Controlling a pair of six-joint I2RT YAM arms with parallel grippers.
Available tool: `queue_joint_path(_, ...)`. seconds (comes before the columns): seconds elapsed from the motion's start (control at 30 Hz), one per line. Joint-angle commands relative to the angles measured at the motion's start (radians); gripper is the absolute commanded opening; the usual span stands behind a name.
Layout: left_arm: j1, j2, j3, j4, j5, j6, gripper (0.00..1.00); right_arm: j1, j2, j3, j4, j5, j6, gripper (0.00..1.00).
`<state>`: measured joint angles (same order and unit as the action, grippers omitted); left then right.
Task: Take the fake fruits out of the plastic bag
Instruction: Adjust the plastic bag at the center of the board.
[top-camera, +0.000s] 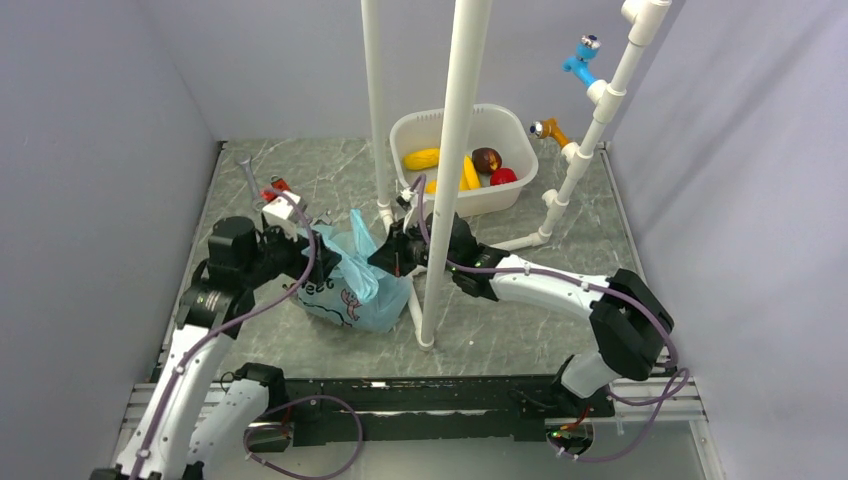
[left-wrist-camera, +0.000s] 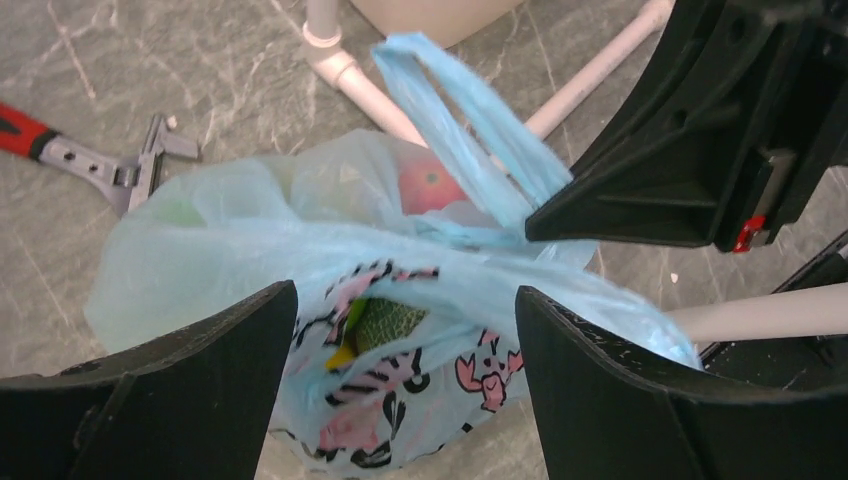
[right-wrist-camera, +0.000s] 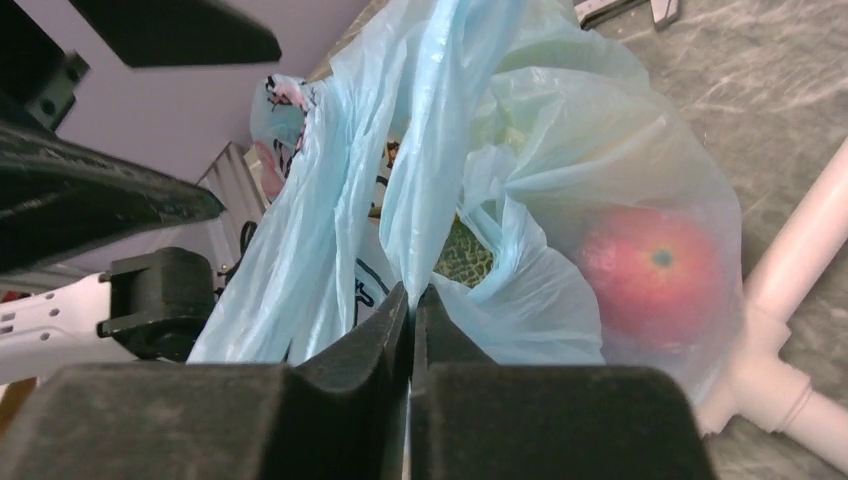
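Two robot arms work over a light blue plastic bag (top-camera: 350, 295) standing on the grey marbled table (top-camera: 330, 165), just left of the thick white upright of a pipe frame (top-camera: 455, 150). The bag is printed with dark and pink cartoon figures, and one loop handle stands up above its mouth.

The right claw (right-wrist-camera: 410, 295) reaches in from the right. Its two black fingers are pressed together on a thin fold of the bag's plastic near that handle.

The left claw (left-wrist-camera: 405, 290) faces the bag from the left with its fingers spread wide, and the bag's printed side fills the gap between them. Whether either finger touches the plastic cannot be told.

Through the thin film a red fruit (right-wrist-camera: 650, 275) shows against the bag's far side. A green fruit (right-wrist-camera: 462, 255) with a netted skin sits deeper in, near the middle.

Well behind the bag, a white tub (top-camera: 490, 203) at the back of the table holds a yellow lemon (top-camera: 421, 158), a banana (top-camera: 470, 172), a dark brown fruit (top-camera: 487, 157) and a small red fruit (top-camera: 503, 176).

A red-handled wrench (left-wrist-camera: 95, 160) lies flat on the table beside the bag, apart from it.
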<state>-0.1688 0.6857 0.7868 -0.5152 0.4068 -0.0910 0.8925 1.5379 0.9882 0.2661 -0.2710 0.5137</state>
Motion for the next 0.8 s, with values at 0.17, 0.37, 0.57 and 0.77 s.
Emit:
queue_joint_path(0.17,-0.102,0.133,0.102,-0.034,0.173,0.229,0.99,-0.002,-0.118,-0.090,0.075,0.031,0.023,0.00)
queue_joint_path(0.37,-0.145,0.150,0.048,0.017,0.278,0.256,0.99,-0.002,-0.140,-0.098,0.072,0.019,0.020,0.00)
queue_joint_path(0.57,-0.185,0.158,0.067,0.002,0.072,0.244,0.99,-0.003,-0.140,-0.117,0.108,-0.005,0.037,0.00)
queue_joint_path(0.77,-0.210,0.209,0.139,0.035,0.090,0.045,0.90,-0.002,-0.132,-0.113,0.111,-0.007,0.044,0.00)
